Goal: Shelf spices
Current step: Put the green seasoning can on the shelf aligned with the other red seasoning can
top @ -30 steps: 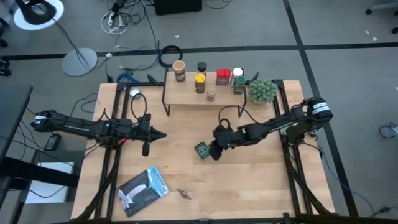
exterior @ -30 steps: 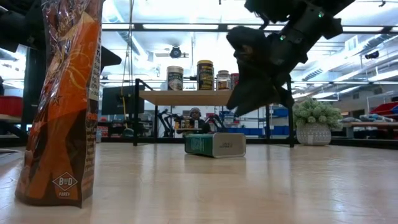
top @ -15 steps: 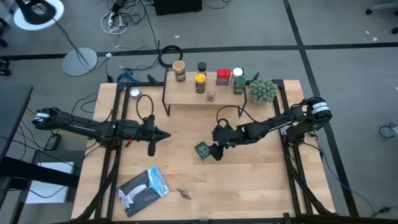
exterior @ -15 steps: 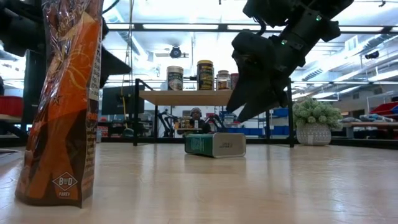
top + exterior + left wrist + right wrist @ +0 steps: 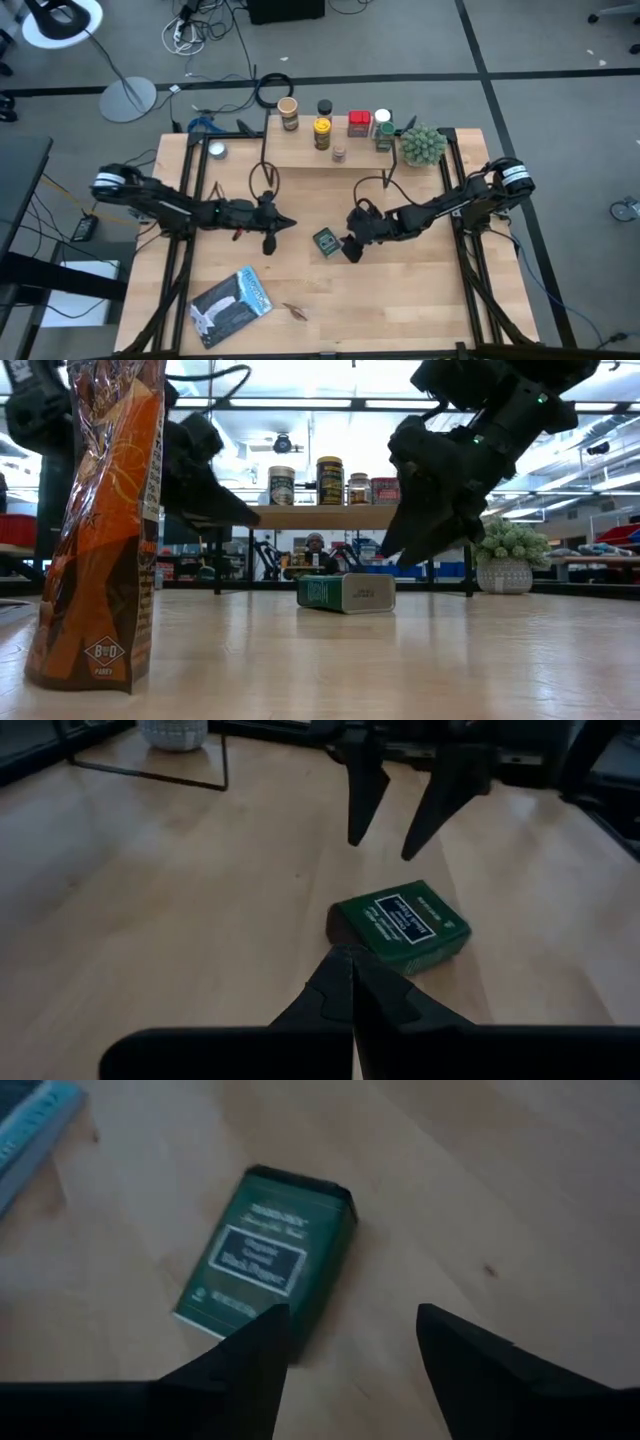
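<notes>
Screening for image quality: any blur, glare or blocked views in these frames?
Right wrist view: the green tin is soft, its label barely legible. Low view: bright ceiling lights behind leave both arms as dark silhouettes, and an orange bag close to the lens blocks the left side. Left wrist view: the tin is fairly sharp. High view: evenly lit.

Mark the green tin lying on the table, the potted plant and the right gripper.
green tin (image 5: pixel 402 923): left wrist view, on its label face.
potted plant (image 5: pixel 422 145): high view, on its foliage.
right gripper (image 5: pixel 350 1342): right wrist view, midway between its open fingertips, beside the tin.
</notes>
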You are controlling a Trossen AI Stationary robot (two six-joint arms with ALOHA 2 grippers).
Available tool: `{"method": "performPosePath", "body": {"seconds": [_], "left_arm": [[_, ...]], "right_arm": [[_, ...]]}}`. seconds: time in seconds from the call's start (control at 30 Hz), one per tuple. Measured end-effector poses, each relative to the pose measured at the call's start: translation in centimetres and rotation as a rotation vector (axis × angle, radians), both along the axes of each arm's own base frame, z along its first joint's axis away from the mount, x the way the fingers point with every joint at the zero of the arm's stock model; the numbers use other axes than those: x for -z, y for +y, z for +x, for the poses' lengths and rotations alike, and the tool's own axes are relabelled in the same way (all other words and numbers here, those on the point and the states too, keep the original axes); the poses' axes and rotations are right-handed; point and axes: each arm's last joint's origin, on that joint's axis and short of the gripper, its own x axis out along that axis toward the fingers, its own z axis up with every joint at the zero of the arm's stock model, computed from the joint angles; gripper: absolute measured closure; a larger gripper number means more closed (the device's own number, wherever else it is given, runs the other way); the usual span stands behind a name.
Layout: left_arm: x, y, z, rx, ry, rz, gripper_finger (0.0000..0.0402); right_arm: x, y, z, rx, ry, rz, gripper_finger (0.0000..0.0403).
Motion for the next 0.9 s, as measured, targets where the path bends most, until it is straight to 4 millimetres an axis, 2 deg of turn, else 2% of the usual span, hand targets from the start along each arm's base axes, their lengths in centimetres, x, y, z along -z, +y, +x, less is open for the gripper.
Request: {"method": "performPosePath", "body": {"seconds": [0.17, 0.5, 0.73, 0.9], "left_arm": [[1.2, 0.2, 1.5, 0.020, 0.034, -0.020, 0.0401], [3.2, 0.0, 4.4, 0.061, 0.116, -0.058, 0.0401], [3.2, 0.0, 4.6, 0.062, 0.115, -0.058, 0.0401], [3.4, 0.0, 4.6, 0.061, 0.126, -0.058, 0.0401]], "right_arm": [[0.1, 0.0, 0.4, 0.007, -0.037, -0.013, 0.0189], [2.2, 0.7, 1.4, -0.049, -0.033, 0.043, 0.0195], [2.4, 1.2, 1.5, -0.082, -0.039, 0.029, 0.0200], [1.9, 1.2, 1.8, -0.118, -0.077, 0.004, 0.0210]]}}
